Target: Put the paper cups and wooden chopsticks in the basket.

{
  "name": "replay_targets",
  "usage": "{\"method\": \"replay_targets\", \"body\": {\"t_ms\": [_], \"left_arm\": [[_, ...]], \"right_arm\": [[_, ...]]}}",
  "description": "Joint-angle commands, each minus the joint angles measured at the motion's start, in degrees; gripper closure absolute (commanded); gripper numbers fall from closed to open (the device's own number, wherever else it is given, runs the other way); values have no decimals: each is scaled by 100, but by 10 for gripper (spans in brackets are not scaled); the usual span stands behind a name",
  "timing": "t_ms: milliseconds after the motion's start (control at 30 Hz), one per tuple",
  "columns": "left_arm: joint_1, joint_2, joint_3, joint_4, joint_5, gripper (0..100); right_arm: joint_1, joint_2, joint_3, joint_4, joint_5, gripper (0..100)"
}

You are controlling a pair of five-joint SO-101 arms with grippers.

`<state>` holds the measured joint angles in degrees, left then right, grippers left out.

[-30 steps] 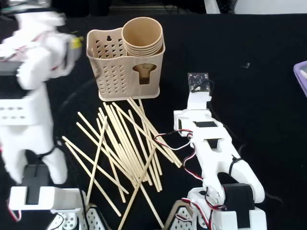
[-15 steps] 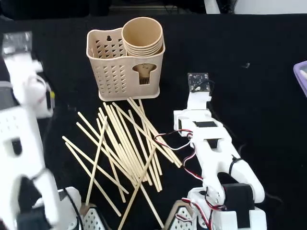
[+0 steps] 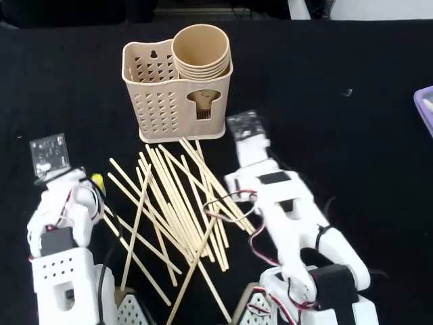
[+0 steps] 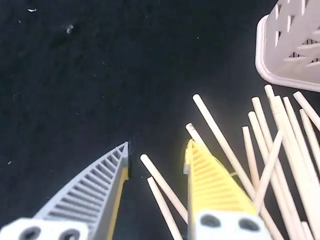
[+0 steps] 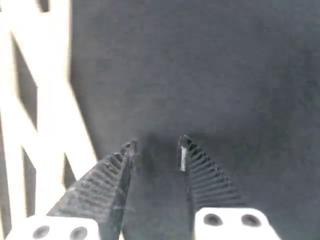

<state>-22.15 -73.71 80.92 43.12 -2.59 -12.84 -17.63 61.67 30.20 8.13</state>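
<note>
In the high view, looking steeply down from above, at the near side behind the two arms [image 3: 284, 210], taking in the whole black table [image 3: 352, 156], the basket [image 3: 169, 101] farther off and the chopsticks [image 3: 179, 203] between the arms. In the left wrist view, peering close along the left gripper [image 4: 157, 146] onto the table, catching the same chopsticks' ends and one basket corner. In the right wrist view, sitting closer still above the right gripper [image 5: 158, 142], sharing the chopsticks, blurred, beside it.

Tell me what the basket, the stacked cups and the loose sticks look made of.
Basket: likely moulded plastic, matt beige, with even walls and regular triangular holes.
Cups: probably paper, matt tan, with thin rolled rims, nested together.
Chopsticks: seemingly bare wood or bamboo, pale and unvarnished, no shine.
</note>
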Motion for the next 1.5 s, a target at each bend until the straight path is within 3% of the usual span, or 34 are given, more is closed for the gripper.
{"method": "replay_targets", "body": {"t_ms": [0, 167, 500, 733, 967, 1467], "left_arm": [[75, -281, 171, -229, 114, 812], [31, -360, 382, -510, 598, 812], [40, -360, 453, -615, 598, 812], [48, -334, 462, -589, 589, 812], [75, -334, 462, -589, 589, 812], [92, -360, 541, -580, 589, 812]], "right_arm": [[-281, -207, -66, 35, 158, 854], [-316, -207, -154, 35, 158, 851], [-1099, -189, -1086, 826, 141, 850], [-1002, -189, -998, 835, 193, 850], [-536, -189, -259, 149, 888, 851], [-826, -251, -66, -53, 870, 853]]}}
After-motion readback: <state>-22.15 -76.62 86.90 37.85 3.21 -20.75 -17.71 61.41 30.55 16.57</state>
